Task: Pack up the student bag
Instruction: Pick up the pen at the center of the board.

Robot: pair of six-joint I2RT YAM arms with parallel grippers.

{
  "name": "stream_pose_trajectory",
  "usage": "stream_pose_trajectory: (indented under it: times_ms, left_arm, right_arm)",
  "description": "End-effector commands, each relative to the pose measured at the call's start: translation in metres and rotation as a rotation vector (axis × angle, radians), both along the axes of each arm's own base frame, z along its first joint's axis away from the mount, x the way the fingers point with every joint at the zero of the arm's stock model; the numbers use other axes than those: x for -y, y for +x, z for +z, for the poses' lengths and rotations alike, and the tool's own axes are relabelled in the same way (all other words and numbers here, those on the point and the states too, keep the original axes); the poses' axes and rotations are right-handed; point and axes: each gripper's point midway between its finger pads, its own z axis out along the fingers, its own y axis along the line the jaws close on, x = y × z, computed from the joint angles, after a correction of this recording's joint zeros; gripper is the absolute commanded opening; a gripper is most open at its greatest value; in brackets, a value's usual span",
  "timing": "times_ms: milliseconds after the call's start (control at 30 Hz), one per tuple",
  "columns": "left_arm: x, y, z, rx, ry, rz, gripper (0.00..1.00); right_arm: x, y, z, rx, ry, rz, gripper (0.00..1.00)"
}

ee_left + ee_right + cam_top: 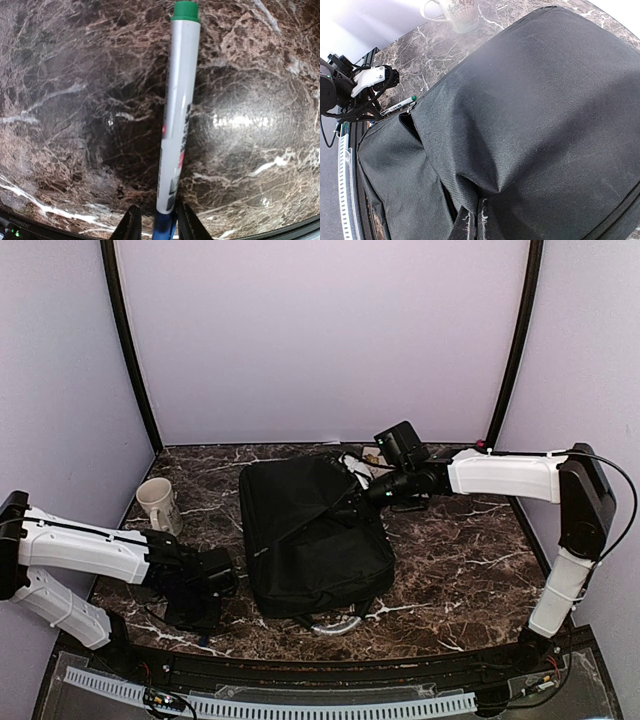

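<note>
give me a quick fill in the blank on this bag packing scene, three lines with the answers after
1. The marker whose end sits between the left gripper's fingers has a ___ cap.
2. The right gripper pinches a fold of the student bag, which is ___ in colour.
3. In the top view, the mug stands to the ___ of the bag.
Missing words: green; black; left.
</note>
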Motion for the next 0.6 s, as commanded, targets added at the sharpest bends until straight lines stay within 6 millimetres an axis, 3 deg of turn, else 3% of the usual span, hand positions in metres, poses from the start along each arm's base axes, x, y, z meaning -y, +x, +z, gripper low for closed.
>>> stream_pose_trajectory:
  times_ms: [0, 367, 567]
  left_arm:
    - [-0.001, 0.006, -0.002, 0.023, 0.032, -0.019, 0.27]
    - [0.010, 0.035, -0.003, 0.068, 0.057, -0.053, 0.24]
    - [0.014, 0.040, -0.002, 0.067, 0.028, -0.059, 0.13]
  right_arm:
    - [-0.007, -0.011, 0.011, -0.025, 0.050, 0.058, 0.00]
    - [-0.007, -0.011, 0.007, -0.035, 0.044, 0.057, 0.00]
    - [-0.007, -0.010, 0.008, -0.031, 0.043, 0.054, 0.00]
